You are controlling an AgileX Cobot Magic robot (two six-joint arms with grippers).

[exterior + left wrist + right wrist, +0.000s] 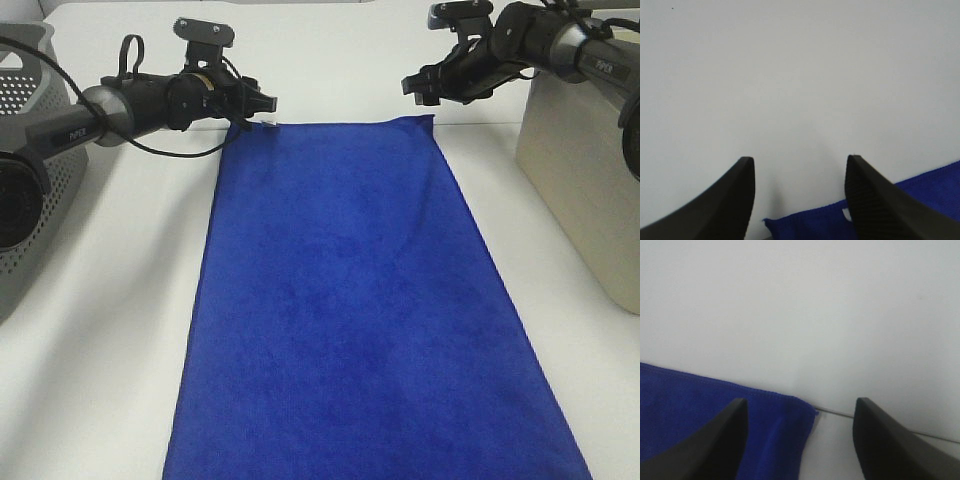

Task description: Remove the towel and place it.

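Two grippers hang at the far corners of the towel (365, 300), which lies flat and smooth on the white table (110, 330), running from the far middle toward the near edge. In the high view the left gripper (262, 102) sits just above the far-left corner, where a small white tag (270, 123) shows, and the right gripper (418, 86) hovers beside the far-right corner; a grey perforated basket (35, 150) stands at the left and a beige bin (580, 180) at the right. The left wrist view shows the left gripper (800, 200) with its fingers (732, 200) spread and nothing between them but the towel's corner (810, 225) lying below, tag (846, 214) beside one finger. The right wrist view shows the right gripper (800, 440) likewise spread, the cloth's corner (790, 425) under the gap and unpinched. The towel looks laid out and let go, so the step in hand appears to be clearing away. To do it well, both arms should lift straight up before pulling back, so no finger drags the plush edge and rumples the corners.
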